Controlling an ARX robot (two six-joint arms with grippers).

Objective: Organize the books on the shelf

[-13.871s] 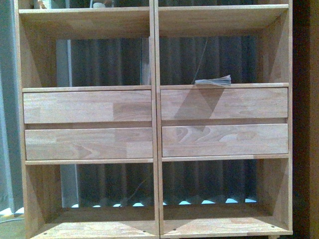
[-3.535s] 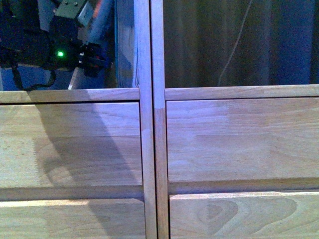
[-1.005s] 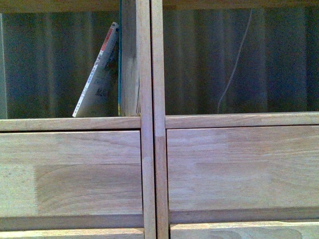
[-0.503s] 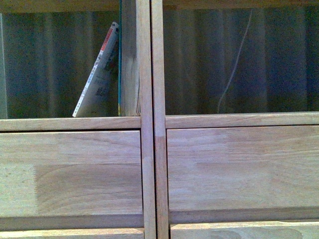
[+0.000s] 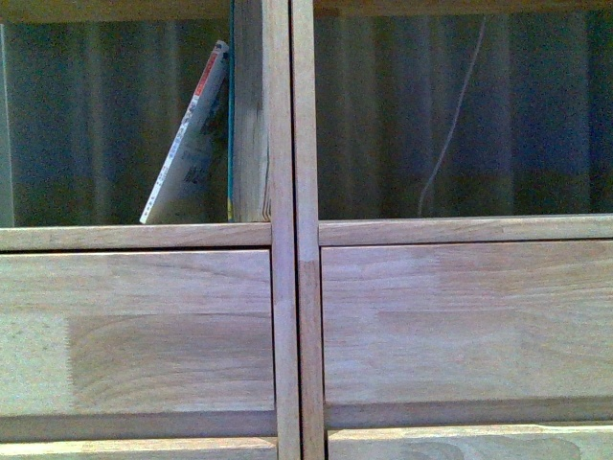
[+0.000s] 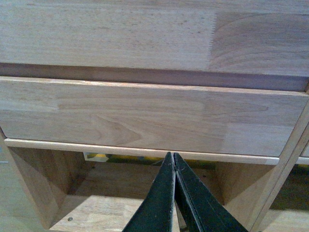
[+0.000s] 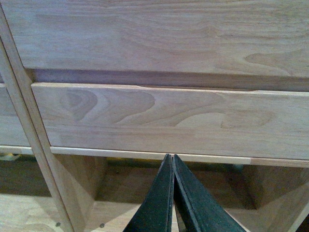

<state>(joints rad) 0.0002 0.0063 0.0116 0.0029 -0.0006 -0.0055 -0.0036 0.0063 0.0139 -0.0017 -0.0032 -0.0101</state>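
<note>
A dark pleated curtain [image 5: 96, 115] hangs behind the open-backed shelf [image 5: 144, 326], with a thin pale cord [image 5: 450, 125] dangling behind the compartment to the right of the central double upright [image 5: 292, 230]. The books sit in the compartment just left of that upright: the teal-edged book [image 5: 230, 115] stands upright and flat against it, while the whitish book with the red strip [image 5: 192, 144] leans steeply, its top touching the teal one and its foot well out along the ledge above the drawer fronts [image 5: 421, 326].

The risk, judging from that lean, is that the whitish softcover slides at its foot or sags and drops flat, since nothing braces it on its open side.

Both arms hang low before the lower drawers: the left gripper [image 6: 173, 159] and right gripper [image 7: 170, 160] each show their jaws pressed together, holding nothing.

Against the picture from half a second earlier, the books lie the same and nothing appears to have moved.
</note>
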